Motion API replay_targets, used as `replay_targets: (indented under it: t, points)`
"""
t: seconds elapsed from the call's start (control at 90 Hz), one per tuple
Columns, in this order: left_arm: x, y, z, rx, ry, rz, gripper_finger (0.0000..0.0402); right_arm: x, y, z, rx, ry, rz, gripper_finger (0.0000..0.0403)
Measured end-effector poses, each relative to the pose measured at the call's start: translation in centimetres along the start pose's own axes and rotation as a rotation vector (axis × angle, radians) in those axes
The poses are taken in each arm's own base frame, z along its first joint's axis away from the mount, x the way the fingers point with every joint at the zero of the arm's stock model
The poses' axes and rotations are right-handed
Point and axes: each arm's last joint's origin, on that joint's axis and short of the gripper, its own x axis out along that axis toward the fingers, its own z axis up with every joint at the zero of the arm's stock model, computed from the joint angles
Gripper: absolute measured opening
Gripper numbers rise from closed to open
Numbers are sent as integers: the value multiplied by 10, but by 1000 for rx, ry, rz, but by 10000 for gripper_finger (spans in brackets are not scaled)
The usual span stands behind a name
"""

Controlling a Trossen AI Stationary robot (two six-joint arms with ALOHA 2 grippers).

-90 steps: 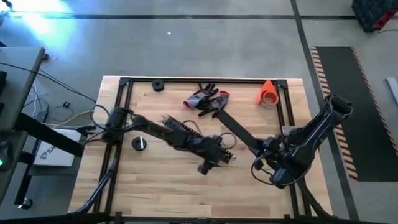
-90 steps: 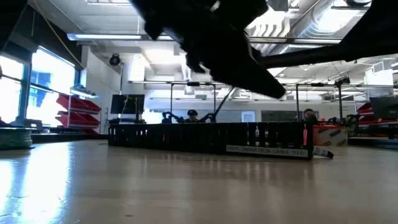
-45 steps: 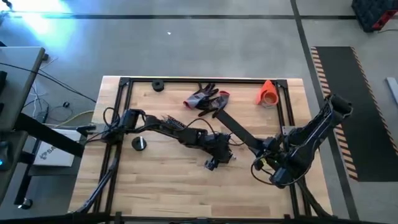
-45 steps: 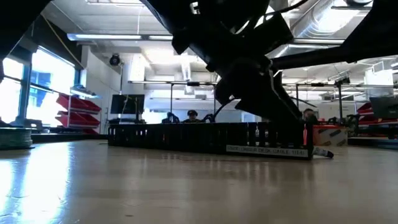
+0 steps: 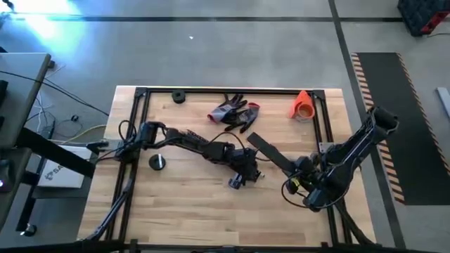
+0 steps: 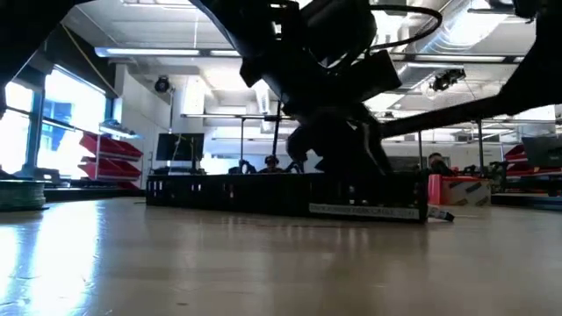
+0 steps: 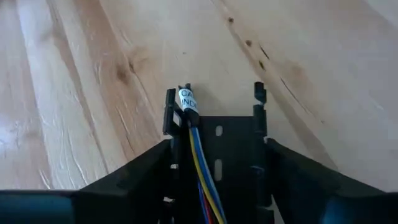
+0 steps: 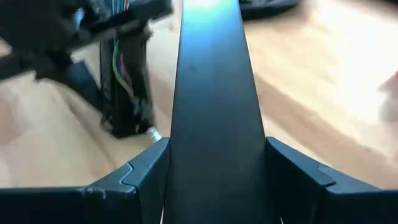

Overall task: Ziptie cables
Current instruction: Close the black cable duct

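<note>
Left gripper point(image 5: 239, 181): I have it low over the middle of the table point(image 5: 190, 214), just beside the near edge of the black strip point(image 5: 271, 153). Its wrist view shows a black channel with coloured wires between the fingers, and bare wood ahead. I cannot tell its grip state.
Right gripper point(image 5: 294, 184): it sits at the table's right side. Its fingers point(image 8: 146, 171) are closed on either edge of the black strip's end, and the strip runs away from it towards the gloves point(image 5: 232, 112).
Cables: I can make out blue, yellow and red wires in the black channel at the left gripper. The thin loops by the left forearm may be the arm's own wiring. The only loose pale wires point(image 5: 70, 97) I see trail over the floor, off the table's left edge.
Handling (judged): I expect the cables to be light, limp and a little springy. The strands are likely to splay and slide past one another, and the thin insulation would mark under a hard pinch.
Where to hold (judged): I would take the bundle where the strands run side by side, away from the free ends. A moderate pinch there should gather them all before any tie goes round.
Change from one second ago: the left arm has swung in and down. In the low view it now hides the strip's middle, where before it hung above it. The strip itself has shifted slightly, while the right arm has barely moved.
</note>
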Motion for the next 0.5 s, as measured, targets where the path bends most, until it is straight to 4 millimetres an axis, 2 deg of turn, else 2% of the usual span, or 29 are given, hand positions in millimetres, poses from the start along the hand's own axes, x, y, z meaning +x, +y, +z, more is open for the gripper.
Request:
replay_targets:
  t: [0.156, 0.278, 0.5]
  points:
    - [-4, 0, -11, -16, 91, -86, 179, -2, 4, -4, 11, 15, 50, 207]
    - [-14, -2, -18, -27, 183, -132, 178, -5, 7, -8, -3, 45, 81, 207]
    - [-36, -5, -19, -32, 282, -156, 178, -9, 8, -12, -6, 36, 111, 207]
